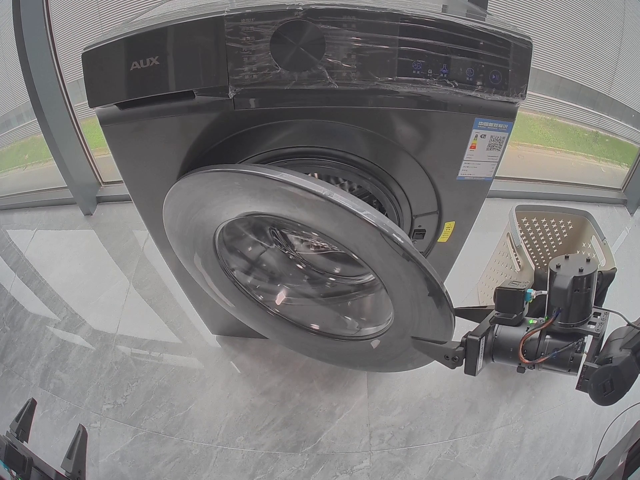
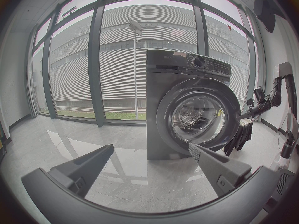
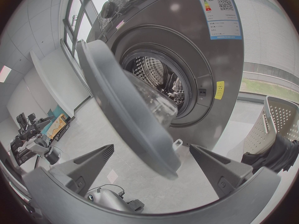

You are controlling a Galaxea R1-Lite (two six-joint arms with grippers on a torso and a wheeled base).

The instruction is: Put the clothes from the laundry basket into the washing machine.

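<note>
Standing at the middle of the scene, the grey washing machine (image 1: 167, 135) has its round door (image 1: 300, 268) part-way open. The door is attached on the left and swung out toward the near side, so the steel drum (image 3: 155, 75) shows behind its far right edge. The right gripper (image 1: 437, 328) sits at the door's lower right rim with its claw spread wide. In the right wrist view one finger lies on each side of that rim, and the rim's edge passes between them. Whether either finger presses on the door cannot be told. The laundry basket (image 1: 527, 235), pale and perforated, stands on the floor (image 1: 267, 408) to the right of the machine, just beyond the right arm. Dark clothes (image 3: 274, 153) hang over the basket's near rim and spill down its outer side; none are seen inside the drum. The left gripper (image 1: 52, 428) is low at the near left, well apart from the machine, with its claw also spread and nothing between the fingers (image 2: 93, 162). From that wrist the whole machine is seen from its front, with the dark clothes draped at its right. Tall windows (image 2: 118, 63) run behind the machine, and the floor is glossy grey stone.
</note>
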